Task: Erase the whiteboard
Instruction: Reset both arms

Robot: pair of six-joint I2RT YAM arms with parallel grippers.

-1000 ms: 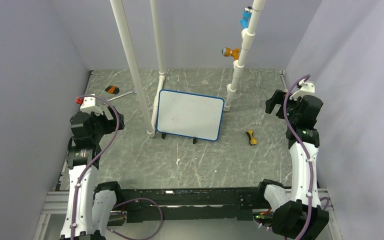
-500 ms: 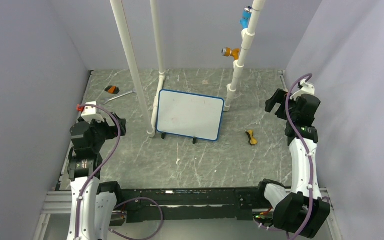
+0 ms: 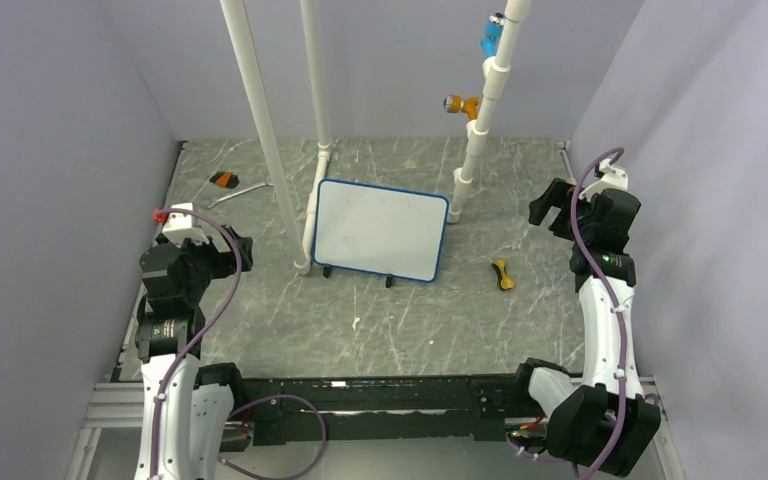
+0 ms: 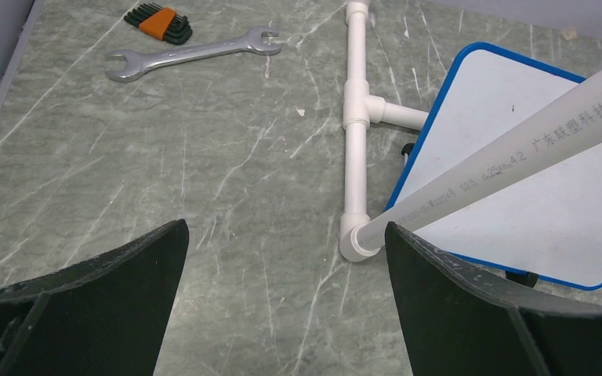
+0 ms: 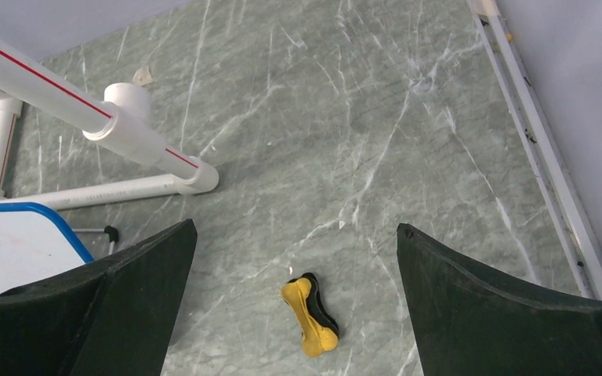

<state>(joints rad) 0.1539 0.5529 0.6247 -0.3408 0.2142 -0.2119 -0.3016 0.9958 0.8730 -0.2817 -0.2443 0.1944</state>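
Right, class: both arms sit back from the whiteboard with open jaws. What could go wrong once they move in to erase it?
1. The whiteboard stands on small black feet; a firm wipe might tip it or slide it.
2. A slanted white pipe crosses in front of the board in the left wrist view, so a reach from that side could strike it.
3. Both jaws are empty and the eraser lies on the table; bare jaws may only smear.

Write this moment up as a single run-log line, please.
left gripper: open, empty | right gripper: open, empty | whiteboard: standing, untouched, face almost blank | yellow-black tool: lying loose
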